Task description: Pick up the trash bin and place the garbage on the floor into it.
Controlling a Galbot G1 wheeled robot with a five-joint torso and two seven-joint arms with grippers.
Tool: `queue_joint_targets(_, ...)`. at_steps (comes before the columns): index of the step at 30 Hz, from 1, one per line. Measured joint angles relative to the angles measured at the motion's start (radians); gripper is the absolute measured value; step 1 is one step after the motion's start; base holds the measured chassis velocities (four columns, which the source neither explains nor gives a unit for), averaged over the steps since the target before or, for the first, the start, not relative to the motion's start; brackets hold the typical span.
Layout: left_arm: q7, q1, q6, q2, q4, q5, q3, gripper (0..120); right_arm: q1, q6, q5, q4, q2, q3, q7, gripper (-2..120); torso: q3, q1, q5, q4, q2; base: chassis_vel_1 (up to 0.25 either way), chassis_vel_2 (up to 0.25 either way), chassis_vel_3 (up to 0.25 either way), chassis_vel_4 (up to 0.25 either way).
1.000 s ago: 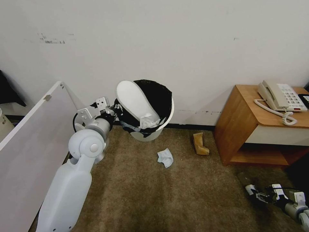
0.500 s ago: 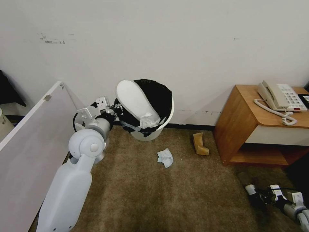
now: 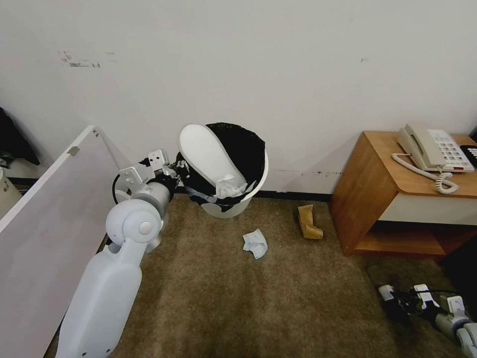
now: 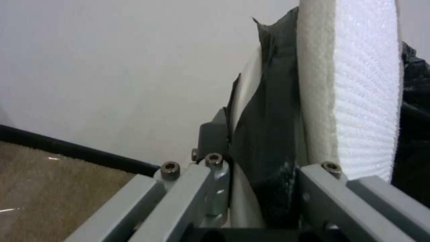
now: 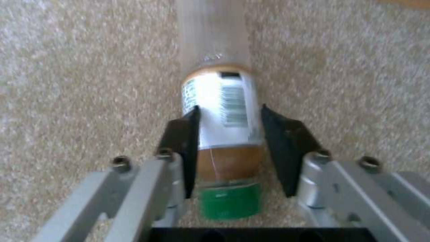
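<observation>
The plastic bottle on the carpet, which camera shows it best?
The right wrist view: the plastic bottle lies between the right gripper open jaws, its label and green cap plain. The head view gives only a faint shape beyond that gripper. The left wrist view faces the trash bin.

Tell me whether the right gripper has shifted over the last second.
Hardly. In the head view the right gripper has stayed in about the same spot, below the wooden side table.
</observation>
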Motion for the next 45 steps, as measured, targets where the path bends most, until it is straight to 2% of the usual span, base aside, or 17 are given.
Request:
queue_joint_targets(4,0.000,0.000,0.000,0.000,0.002,0.001,0.001,4,0.003,0.000,-0.001,-0.005,0.001,-0.001,0.001,59,0.000,0.000,-0.0001,-0.0002,0.000,0.000,0.000,0.000,0.000)
queue_joint_targets(5,0.000,0.000,0.000,0.000,0.002,0.001,0.001,4,0.003,0.000,-0.001,-0.005,0.001,-0.001,0.001,59,0.000,0.000,-0.0001,-0.0002,0.000,0.000,0.000,0.000,0.000)
queue_joint_targets(8,0.001,0.002,-0.001,-0.002,0.002,0.003,0.003,4,0.009,0.001,-0.002,-0.010,0.000,-0.005,0.001,74,0.000,0.000,-0.0001,-0.0002,0.000,0.000,0.000,0.000,0.000)
queue_joint_targets(9,0.001,0.002,-0.001,-0.002,0.002,0.003,0.003,4,0.009,0.001,-0.002,-0.010,0.000,-0.005,0.001,74,0.000,0.000,-0.0001,-0.0002,0.000,0.000,0.000,0.000,0.000)
queue_joint_targets(11,0.001,0.003,-0.002,-0.005,0.003,0.006,0.006,4,0.027,0.002,-0.012,-0.026,0.007,-0.013,0.001,85,0.000,0.000,-0.0001,-0.0003,0.000,0.000,0.000,0.000,0.000)
queue_joint_targets(15,0.001,0.004,-0.002,-0.005,0.003,0.008,0.008,4,0.052,0.009,-0.026,-0.047,0.020,-0.020,0.004,93,0.000,0.000,-0.0001,-0.0002,0.000,0.000,0.000,0.000,0.000)
queue_joint_targets(16,0.001,0.005,-0.002,-0.004,0.003,0.008,0.008,4,0.062,0.012,-0.032,-0.056,0.026,-0.023,0.005,98,0.000,0.000,-0.0001,-0.0001,0.000,0.000,0.000,0.000,0.000)
queue_joint_targets(23,0.001,0.012,-0.002,0.006,-0.002,0.007,0.001,4,0.091,0.016,-0.047,-0.071,0.037,-0.039,0.006,100,0.000,0.000,-0.0002,-0.0001,0.000,0.000,0.000,0.000,0.000)
queue_joint_targets(27,0.001,0.013,-0.002,0.003,-0.002,0.007,0.001,4,0.097,0.016,-0.056,-0.072,0.039,-0.043,0.006,94,0.000,0.000,-0.0002,0.0000,0.000,0.000,0.000,0.000,0.000)
queue_joint_targets(29,0.001,0.013,-0.002,0.001,-0.002,0.007,0.001,4,0.098,0.016,-0.063,-0.073,0.039,-0.044,0.001,83,0.000,0.000,-0.0002,-0.0002,0.000,0.000,0.000,0.000,0.000)
queue_joint_targets(32,0.000,0.014,-0.002,0.001,-0.002,0.008,0.001,4,0.098,0.016,-0.063,-0.073,0.039,-0.043,0.000,78,0.000,0.000,-0.0002,-0.0002,0.000,0.000,0.000,0.000,0.000)
queue_joint_targets(34,0.000,0.015,-0.002,0.001,-0.002,0.009,0.001,4,0.100,0.020,-0.067,-0.083,0.040,-0.040,-0.003,64,0.000,0.000,-0.0003,-0.0002,0.000,0.000,0.000,0.000,0.000)
queue_joint_targets(35,0.000,0.015,-0.002,0.001,-0.002,0.009,0.001,4,0.100,0.020,-0.067,-0.083,0.040,-0.040,-0.003,64,0.000,0.000,-0.0003,-0.0002,0.000,0.000,0.000,0.000,0.000)
queue_joint_targets(39,0.000,0.016,-0.003,-0.001,-0.003,0.009,0.000,4,0.107,0.028,-0.076,-0.099,0.045,-0.034,-0.006,46,0.000,0.000,-0.0003,-0.0002,0.000,0.000,0.000,0.000,0.000)
queue_joint_targets(45,0.000,0.019,-0.003,0.000,-0.003,0.010,-0.003,4,0.106,0.036,-0.080,-0.104,0.046,-0.029,-0.009,32,0.000,0.000,-0.0004,-0.0002,0.000,0.000,0.000,0.000,0.000)
